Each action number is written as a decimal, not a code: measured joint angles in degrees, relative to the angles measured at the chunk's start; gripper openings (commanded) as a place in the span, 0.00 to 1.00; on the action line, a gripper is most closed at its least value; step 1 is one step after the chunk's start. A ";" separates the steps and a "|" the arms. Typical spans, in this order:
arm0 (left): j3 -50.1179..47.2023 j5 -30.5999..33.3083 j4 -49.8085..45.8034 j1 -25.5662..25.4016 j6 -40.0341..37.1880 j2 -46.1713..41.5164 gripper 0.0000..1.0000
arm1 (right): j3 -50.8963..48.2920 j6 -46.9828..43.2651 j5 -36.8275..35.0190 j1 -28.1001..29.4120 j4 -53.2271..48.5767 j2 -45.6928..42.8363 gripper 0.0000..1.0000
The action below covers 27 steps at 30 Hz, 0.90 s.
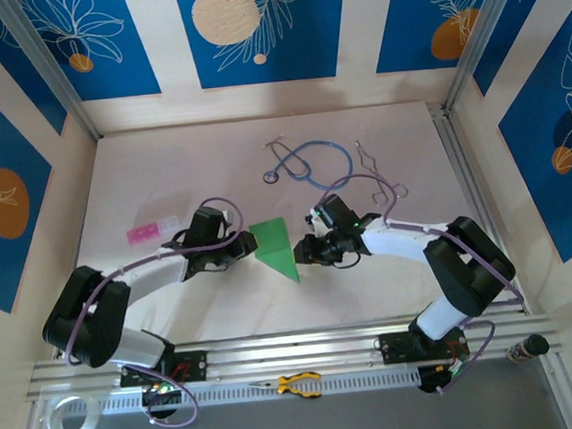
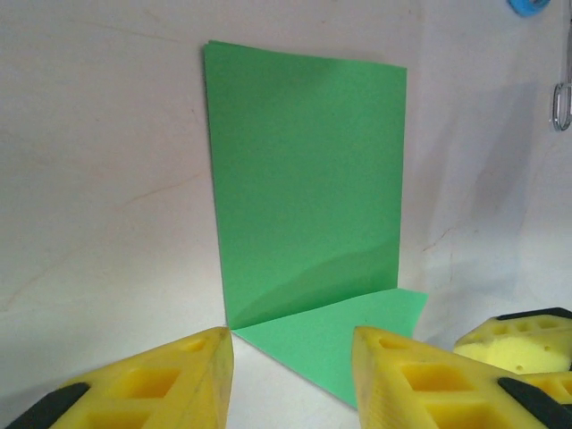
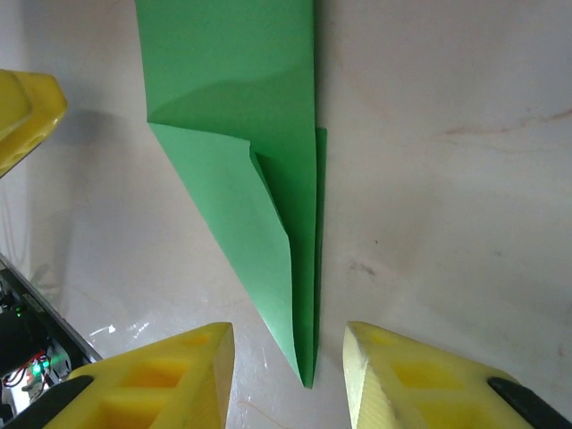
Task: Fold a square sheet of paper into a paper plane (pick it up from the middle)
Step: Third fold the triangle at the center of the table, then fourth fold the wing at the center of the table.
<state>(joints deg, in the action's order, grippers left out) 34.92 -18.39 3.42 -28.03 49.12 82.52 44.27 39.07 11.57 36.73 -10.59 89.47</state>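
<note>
Paper plane, green, part-folded, sits at centre of the top view on the table, between both grippers. Left gripper: jaws partway apart, holding nothing; one panel lies flat just beyond. Right gripper: jaws partway apart, pointed tip between them, clear of both fingers.

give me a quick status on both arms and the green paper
Left gripper open, right gripper open, fingers apart. Paper plane part-folded, on the table between them, unheld. Stethoscope lies behind, not in the way.
</note>
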 measured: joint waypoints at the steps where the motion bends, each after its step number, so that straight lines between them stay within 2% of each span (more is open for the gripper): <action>1: 0.24 -1.40 0.15 0.46 0.00 0.98 0.42 | 0.57 -0.20 0.02 0.09 -0.24 0.57 0.37; 8: 0.57 -7.13 0.42 0.98 0.52 5.01 0.43 | 2.40 -0.96 0.46 0.46 -0.39 2.60 0.35; 27: 1.46 -7.34 -0.04 1.03 0.87 6.03 0.43 | 11.30 -2.64 0.37 0.44 -0.66 12.02 0.29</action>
<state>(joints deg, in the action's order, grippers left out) 36.38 -25.74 3.38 -27.00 50.00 88.55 55.57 36.42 11.94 37.17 -11.25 101.49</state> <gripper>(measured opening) 0.431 0.300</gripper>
